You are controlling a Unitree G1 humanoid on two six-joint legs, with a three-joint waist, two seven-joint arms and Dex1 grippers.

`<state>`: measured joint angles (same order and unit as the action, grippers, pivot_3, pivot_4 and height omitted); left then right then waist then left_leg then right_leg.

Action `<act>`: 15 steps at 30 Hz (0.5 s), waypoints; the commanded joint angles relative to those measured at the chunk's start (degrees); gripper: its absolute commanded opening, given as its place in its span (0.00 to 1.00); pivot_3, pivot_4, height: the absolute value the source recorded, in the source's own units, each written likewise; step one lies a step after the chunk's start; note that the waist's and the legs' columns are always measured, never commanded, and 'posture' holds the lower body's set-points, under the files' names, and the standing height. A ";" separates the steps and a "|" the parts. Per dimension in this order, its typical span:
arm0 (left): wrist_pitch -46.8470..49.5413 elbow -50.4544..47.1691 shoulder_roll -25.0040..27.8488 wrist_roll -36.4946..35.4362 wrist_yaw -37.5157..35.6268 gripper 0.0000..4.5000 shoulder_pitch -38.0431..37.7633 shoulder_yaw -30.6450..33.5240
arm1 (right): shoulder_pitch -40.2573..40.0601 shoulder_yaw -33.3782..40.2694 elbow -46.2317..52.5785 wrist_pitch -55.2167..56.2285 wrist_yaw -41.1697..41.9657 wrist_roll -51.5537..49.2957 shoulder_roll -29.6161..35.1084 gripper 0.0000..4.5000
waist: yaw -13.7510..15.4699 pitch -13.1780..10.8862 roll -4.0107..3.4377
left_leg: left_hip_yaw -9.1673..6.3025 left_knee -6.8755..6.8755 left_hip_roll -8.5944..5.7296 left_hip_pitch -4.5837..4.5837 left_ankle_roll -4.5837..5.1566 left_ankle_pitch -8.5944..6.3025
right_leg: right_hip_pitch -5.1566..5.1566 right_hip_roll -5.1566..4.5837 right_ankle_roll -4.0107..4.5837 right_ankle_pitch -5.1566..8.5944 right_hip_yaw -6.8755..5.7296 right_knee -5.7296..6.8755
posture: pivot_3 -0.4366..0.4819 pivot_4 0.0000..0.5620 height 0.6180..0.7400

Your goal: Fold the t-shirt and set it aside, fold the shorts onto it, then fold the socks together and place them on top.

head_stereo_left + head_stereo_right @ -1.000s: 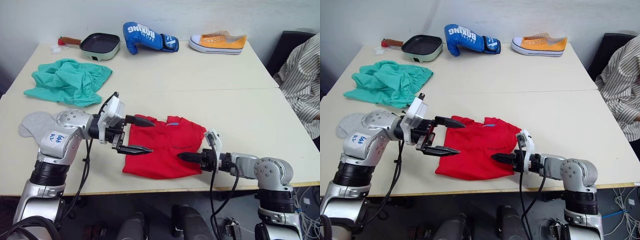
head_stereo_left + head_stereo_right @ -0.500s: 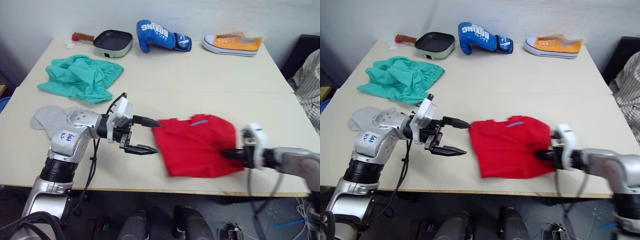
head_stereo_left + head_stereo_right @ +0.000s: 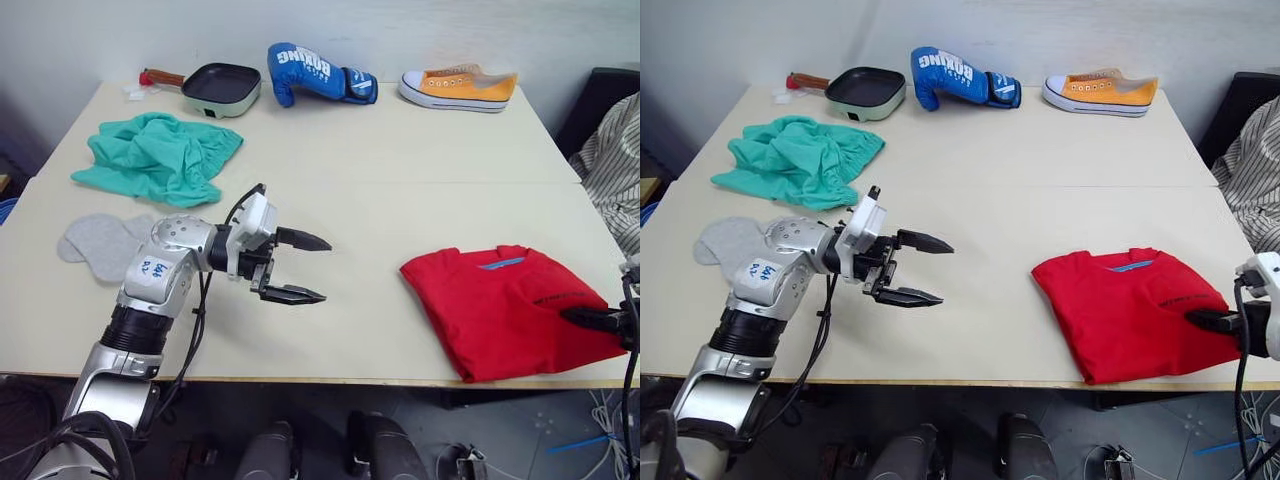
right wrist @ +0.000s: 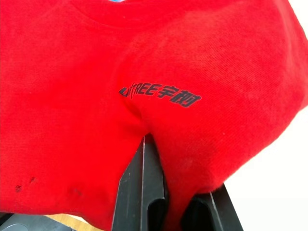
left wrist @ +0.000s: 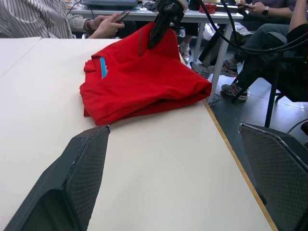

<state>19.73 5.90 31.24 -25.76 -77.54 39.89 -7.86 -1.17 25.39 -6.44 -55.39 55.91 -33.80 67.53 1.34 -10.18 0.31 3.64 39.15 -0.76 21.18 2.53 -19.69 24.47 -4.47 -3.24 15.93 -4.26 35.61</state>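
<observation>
T-shirt: bright red cotton t-shirt (image 3: 507, 305) with a blue collar label lay folded on the cream table (image 3: 400, 190), near the front edge and well to the right of the left gripper.
Right gripper: black two-fingered right gripper (image 3: 1208, 321) was pinched closed on a fold of the red t-shirt at its right side, close under the small black chest print.
Left gripper: black two-fingered left gripper (image 3: 310, 269) hovered over bare table with its jaws spread wide apart, holding nothing, pointing towards the t-shirt and well apart from it.
Shorts: teal-green soft fabric shorts (image 3: 158, 157) lay crumpled beyond the left gripper, far left of the t-shirt.
Socks: light grey ankle socks (image 3: 100, 243) lay flat just left of the left arm, in front of the shorts.
Back edge, beyond the t-shirt: a black frying pan in a pale green body (image 3: 217, 86), a blue boxing glove (image 3: 312, 73) and an orange canvas sneaker (image 3: 460, 86) sat in a row.
Person: a striped sleeve (image 3: 610, 170) showed just right of the t-shirt.
</observation>
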 commanded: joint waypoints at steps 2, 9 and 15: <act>-0.93 0.18 -0.18 0.16 -0.34 1.00 1.19 0.49 | -3.13 2.27 -4.31 5.00 -0.41 4.16 -0.52 0.00 | 0.37 0.00 -0.01 | 0.00 0.00 -0.02 0.04 0.02 0.01 | 0.00 -0.03 -0.02 -0.01 0.00 0.00 | 0.48 0.27 1.00; 0.05 -0.14 -0.11 -0.26 -0.41 1.00 1.16 0.62 | -7.93 7.18 -3.16 5.05 -0.55 3.69 -2.32 0.12 | 0.13 0.00 -0.01 | 0.00 0.00 -0.03 0.01 -0.01 0.03 | 0.00 -0.01 -0.03 -0.02 -0.01 0.00 | 0.48 0.27 1.00; 0.15 -0.15 -0.51 -0.18 -0.30 1.00 1.41 0.45 | -10.75 15.56 -0.66 3.77 -0.06 2.69 -3.07 0.51 | 0.07 0.01 -0.06 | 0.02 0.00 -0.03 -0.01 -0.02 0.03 | 0.00 -0.02 -0.03 -0.02 0.03 0.02 | 0.48 0.27 1.00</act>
<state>19.95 7.27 30.54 -25.54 -77.59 39.95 -7.85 -11.89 36.55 -8.42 -51.41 55.53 -30.56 64.05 1.41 -10.16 0.25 3.66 39.15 -0.79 21.16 2.52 -19.66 24.47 -4.49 -3.27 15.92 -4.23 35.62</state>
